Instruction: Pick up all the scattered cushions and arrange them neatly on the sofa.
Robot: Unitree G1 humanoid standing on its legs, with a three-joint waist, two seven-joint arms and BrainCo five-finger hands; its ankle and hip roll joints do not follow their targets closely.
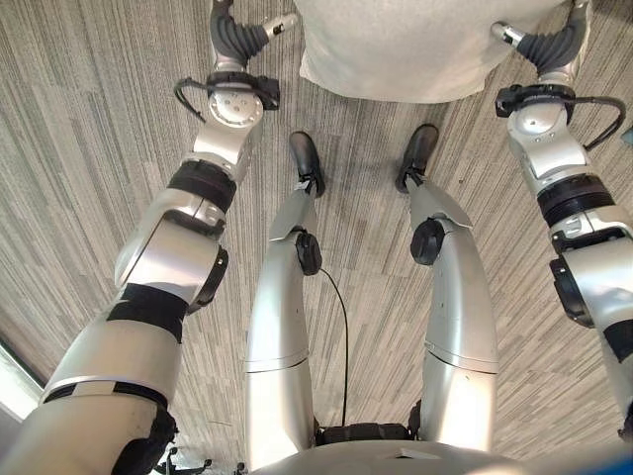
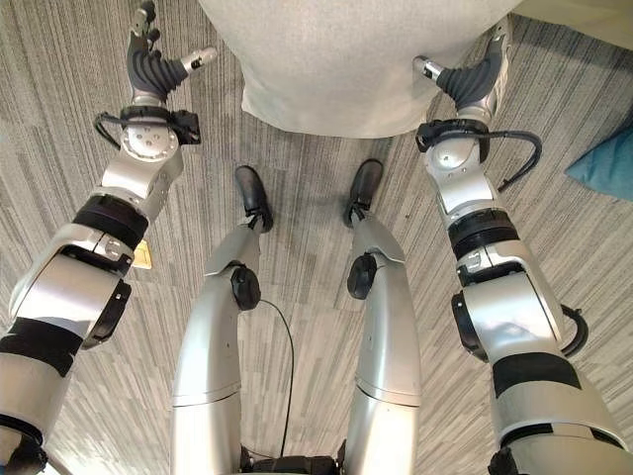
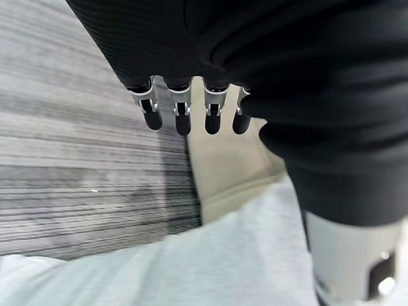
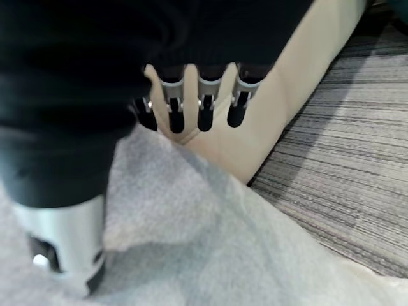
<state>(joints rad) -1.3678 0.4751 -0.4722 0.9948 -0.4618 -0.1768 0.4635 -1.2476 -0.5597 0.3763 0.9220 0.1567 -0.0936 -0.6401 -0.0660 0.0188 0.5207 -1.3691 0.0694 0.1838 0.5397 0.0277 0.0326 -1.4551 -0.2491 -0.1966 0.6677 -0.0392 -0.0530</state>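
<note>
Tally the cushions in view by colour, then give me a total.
Light grey cushion: 1
Teal cushion: 1
Total: 2

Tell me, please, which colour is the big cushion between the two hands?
Light grey cushion, plain with no pattern; the right eye view shows it best.
</note>
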